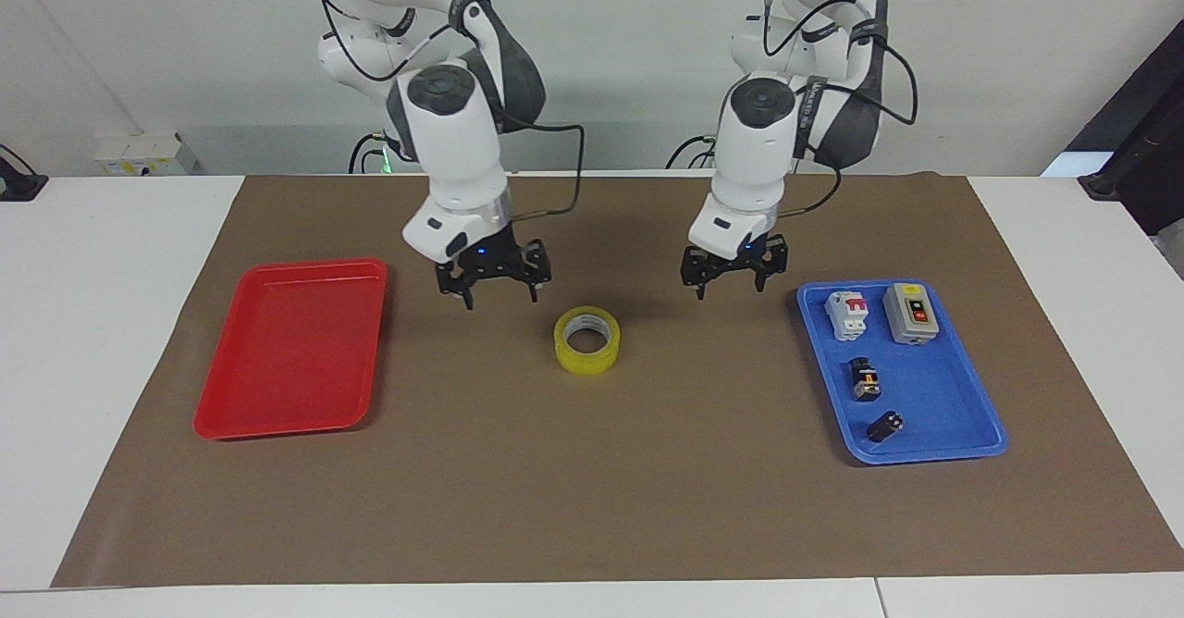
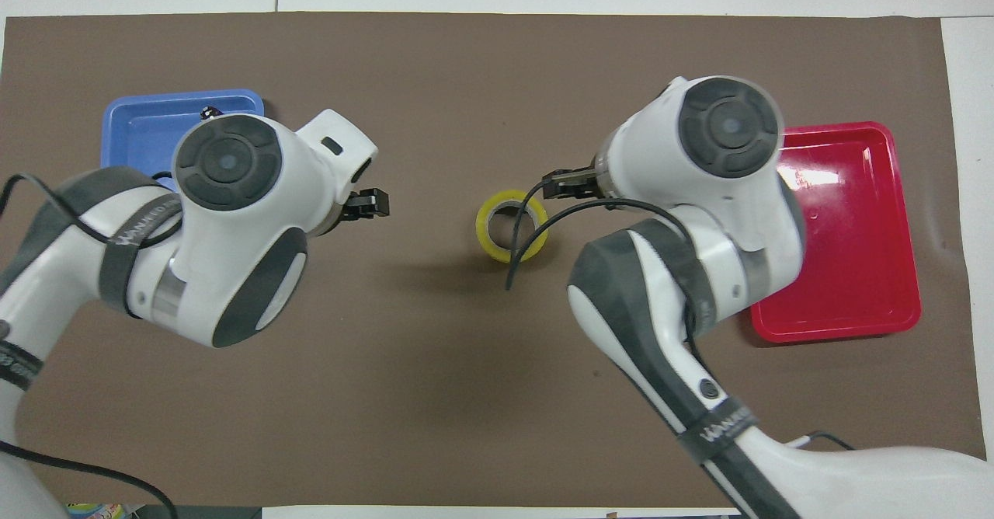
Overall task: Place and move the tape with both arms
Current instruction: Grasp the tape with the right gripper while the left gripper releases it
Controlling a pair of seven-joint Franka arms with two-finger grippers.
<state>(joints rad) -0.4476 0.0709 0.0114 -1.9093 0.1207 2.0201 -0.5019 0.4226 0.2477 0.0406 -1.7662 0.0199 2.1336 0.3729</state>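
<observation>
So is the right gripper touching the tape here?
Apart. Facing view shows bare mat between the open right gripper and the tape.

Bare mat (image 1: 592,470) rings tape (image 1: 586,339); trays well apart.
</observation>
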